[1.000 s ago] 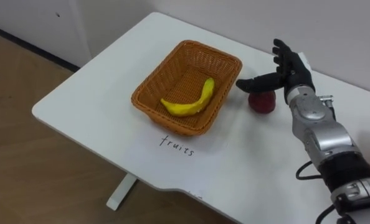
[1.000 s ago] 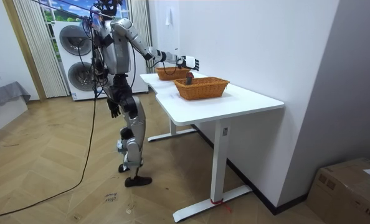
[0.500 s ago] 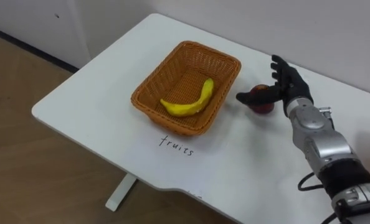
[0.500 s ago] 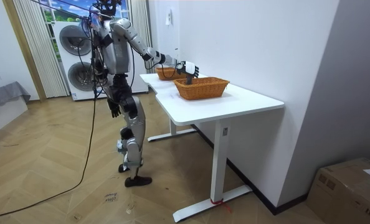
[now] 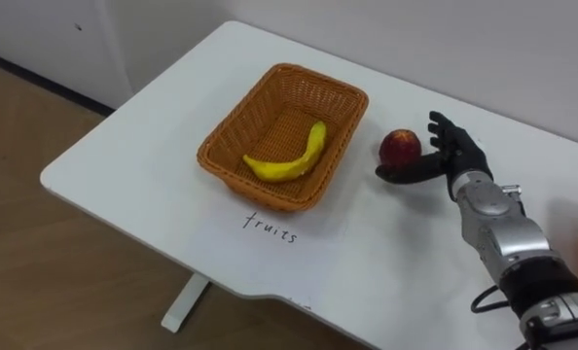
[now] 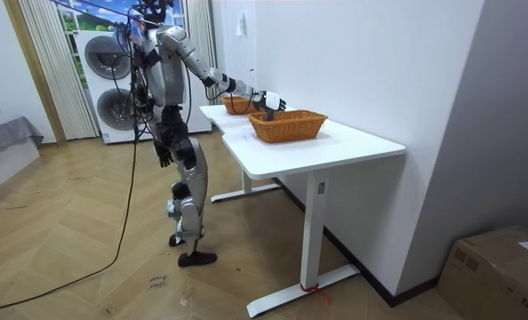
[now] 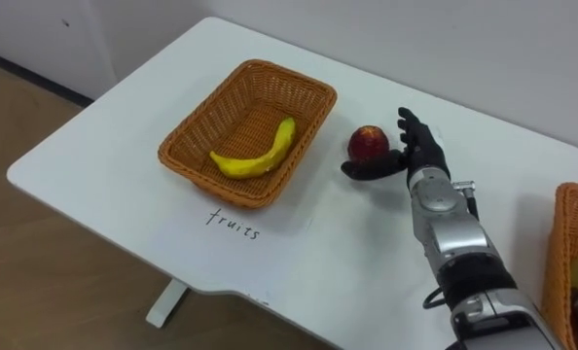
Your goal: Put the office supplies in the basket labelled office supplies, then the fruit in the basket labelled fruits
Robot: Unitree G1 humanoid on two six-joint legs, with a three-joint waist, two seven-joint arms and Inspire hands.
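The apple (image 5: 400,147) has gone from lying on the counter (image 5: 153,146), just beside the fruit basket (image 5: 343,146), under an open, raised palm, to lying there beside the lowered right hand (image 5: 451,160). A second ago that hand hovered over it with fingers spread. Half a second ago it had dropped around it. Now the fruit shows higher and clearer than before, on the thumb side of the hand. The whole eye view has also slid a little, so part of that shift is the camera's own.

The hand is fully open. The thumb reaches under and in front of the apple and the fingers stand up beside it, so it is not yet held. It still rests on the counter.

For the task, this reads as the pick still under way. The apple is still outside the fruit basket, close to its right rim and level with its far half. A banana (image 5: 287,160) already lies inside, along the basket's middle, with free floor on the far side of it. What remains is a grasp and lift, a short move leftward over the rim and a release. A second basket (image 7: 576,253) sits well to the right of the fruit basket. In the room view the left hand (image 6: 163,160) hangs at the robot's side, idle.
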